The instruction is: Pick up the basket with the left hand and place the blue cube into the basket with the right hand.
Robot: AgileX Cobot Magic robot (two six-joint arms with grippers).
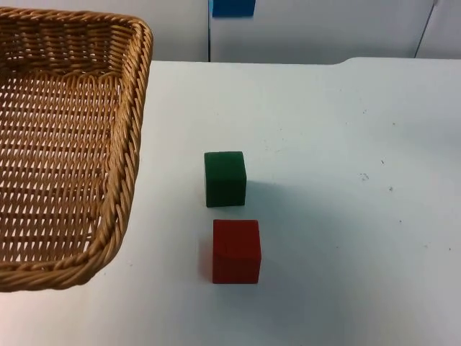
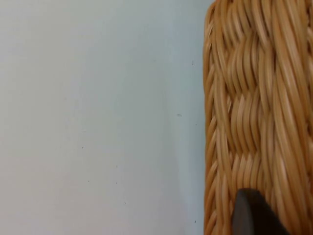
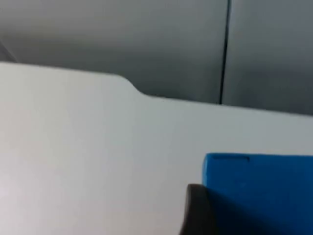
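The woven wicker basket (image 1: 130,151) takes up the left side of the top view, its open side up and nothing in it. Up close, its braided rim (image 2: 254,98) lies against a black fingertip (image 2: 252,215) of my left gripper (image 2: 274,218), which is shut on the rim. The blue cube (image 1: 232,7) hangs at the far edge of the top view, in front of the partition wall. My right gripper (image 3: 254,215) is shut on the blue cube (image 3: 259,191), with one black fingertip (image 3: 195,210) against its side, above the white table.
A green cube (image 1: 225,179) stands on the white table (image 1: 346,216) near the middle, with a red cube (image 1: 236,251) just in front of it. Both are a short way right of the basket's rim. The grey partition wall (image 1: 324,29) closes the far side.
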